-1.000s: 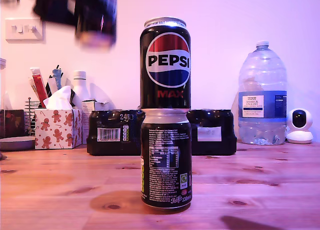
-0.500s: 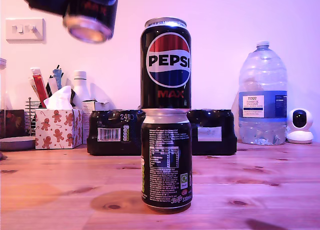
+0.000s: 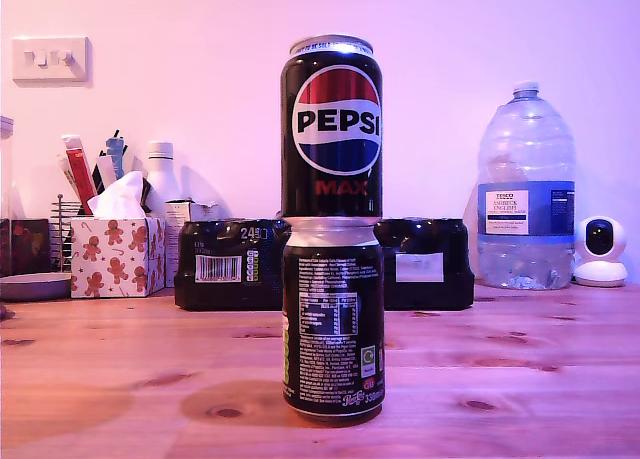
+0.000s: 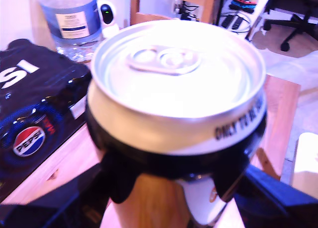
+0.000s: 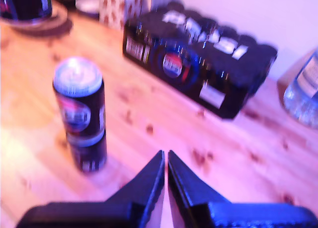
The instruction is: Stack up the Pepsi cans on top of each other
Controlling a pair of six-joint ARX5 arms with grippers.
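Observation:
Two black Pepsi cans stand stacked on the wooden table (image 3: 520,379) in the middle of the exterior view: the upper can (image 3: 332,129) shows its round logo, the lower can (image 3: 332,319) its white small print. A third Pepsi can (image 4: 176,84) fills the first wrist view, silver lid up, and my first gripper (image 4: 174,183) is shut on its black body. My second gripper (image 5: 165,156) is shut on nothing and hovers above the table, apart from the stack (image 5: 79,101). No gripper shows in the exterior view.
Behind the stack lies the black shrink-wrapped multipack (image 3: 225,264). A big water bottle (image 3: 525,194) and a small white camera (image 3: 600,249) stand at the exterior view's right. A tissue box (image 3: 115,254) and a pen holder are at its left.
The arm carrying a tilted can at the exterior view's upper left has risen out of that view. The two-can stack has not moved.

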